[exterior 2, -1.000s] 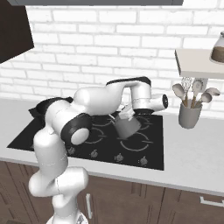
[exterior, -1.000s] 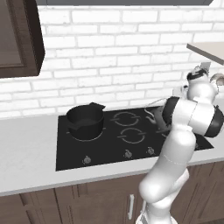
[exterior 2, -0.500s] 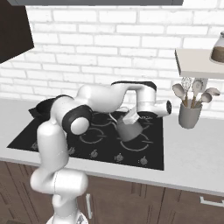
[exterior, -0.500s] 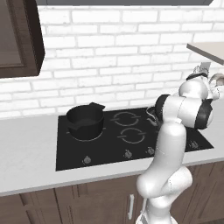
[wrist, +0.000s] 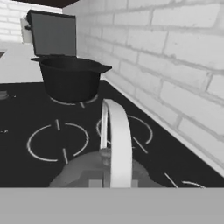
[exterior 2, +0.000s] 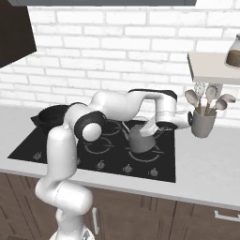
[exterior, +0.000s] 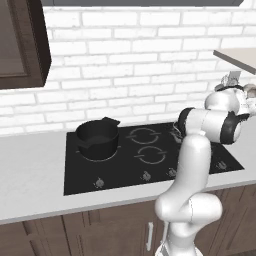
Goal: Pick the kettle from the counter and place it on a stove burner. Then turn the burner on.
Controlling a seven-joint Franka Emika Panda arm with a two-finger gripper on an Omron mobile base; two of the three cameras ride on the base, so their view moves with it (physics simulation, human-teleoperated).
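Observation:
The grey metal kettle (exterior 2: 139, 142) is over the right side of the black cooktop (exterior 2: 28, 143), its base at or just above the glass; I cannot tell if it touches. My gripper (exterior 2: 151, 127) comes in from the right and is shut on the arched handle. In the hand view that handle (wrist: 116, 144) rises straight ahead above the rounded kettle body (wrist: 83, 173). A stove burner (wrist: 57, 142) of thin grey arcs lies beyond it, and another burner (wrist: 127, 127) is beside it. The pale counter (exterior 2: 206, 168) is at the upper left.
A black pot (exterior: 97, 137) with side handles occupies the back-left burner. A grey utensil cup (exterior 2: 203, 124) stands on the counter right of the cooktop, under a shelf (exterior 2: 211, 70) holding a jar (exterior 2: 233, 47). Small knobs (exterior 2: 126, 168) line the cooktop's front edge. The brick wall is close behind.
The arm has swung its elbow round and stretched further right. The kettle, still held, has shifted slightly right and sunk a little toward the cooktop.

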